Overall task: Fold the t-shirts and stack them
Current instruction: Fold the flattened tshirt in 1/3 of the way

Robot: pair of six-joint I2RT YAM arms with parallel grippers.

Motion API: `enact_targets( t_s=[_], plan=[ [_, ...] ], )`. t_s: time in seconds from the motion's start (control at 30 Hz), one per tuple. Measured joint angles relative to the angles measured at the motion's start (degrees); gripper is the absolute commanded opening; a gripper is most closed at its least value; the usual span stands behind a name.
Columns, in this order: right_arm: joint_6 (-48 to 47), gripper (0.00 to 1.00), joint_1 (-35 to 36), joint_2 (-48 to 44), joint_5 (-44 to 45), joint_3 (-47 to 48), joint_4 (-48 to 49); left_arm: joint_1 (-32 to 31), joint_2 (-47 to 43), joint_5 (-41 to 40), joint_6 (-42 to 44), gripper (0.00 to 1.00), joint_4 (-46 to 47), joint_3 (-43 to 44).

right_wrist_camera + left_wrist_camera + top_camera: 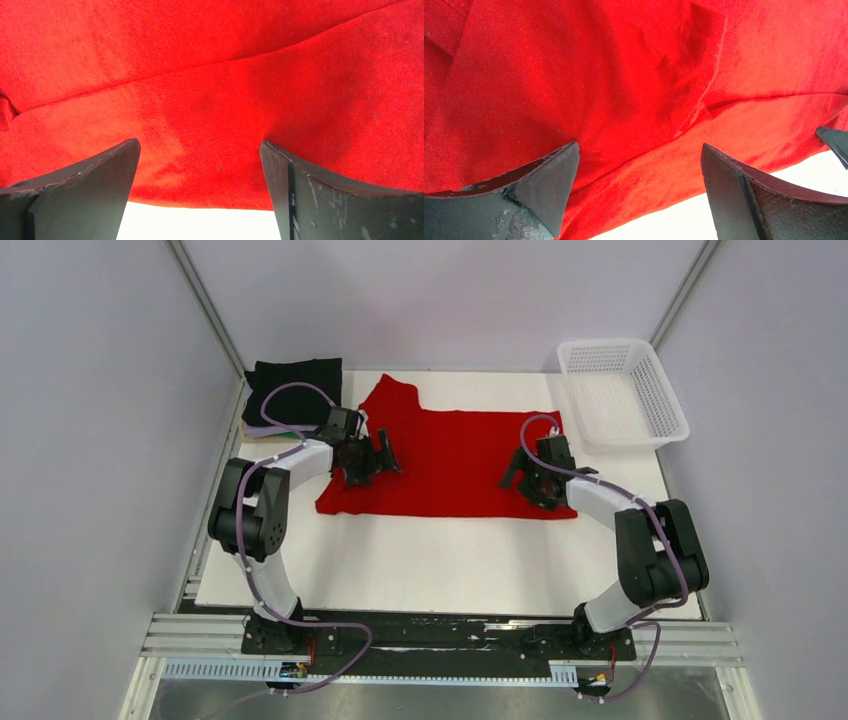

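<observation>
Red t-shirt (450,455) spread flat across the far middle of the white surface (450,560), one sleeve kicked out far-left, near hem running straight from left to right. Low over its left side, the left tool (372,462), jaws flung wide with nothing between them but red cloth below; same story at the shirt's near-right corner for the right tool (527,478), wide open, gripping nothing. Out in the far-left corner, a black folded t-shirt (293,385) topping pale and green folds, and far right, a white mesh basket (625,390) just off the red shirt's edge.
</observation>
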Motion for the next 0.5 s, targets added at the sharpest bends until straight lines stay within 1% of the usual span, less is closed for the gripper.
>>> enact_targets(
  t_s=[0.1,0.2,0.5],
  plan=[
    [0.2,1.0,0.3,-3.5,-0.5,-3.2,-1.1,-0.2,-3.0,0.0,-0.2,1.0,0.6,-3.9],
    [0.8,1.0,1.0,-8.0,-1.5,-6.3,-5.6,-1.2,-8.2,-0.3,-0.9,1.0,-0.3,-9.7],
    [6.1,1.0,4.8,-18.0,-5.9,-13.1,-14.6,-7.6,-23.5,-3.4,-5.6,1.0,-7.0,-24.0]
  ],
)
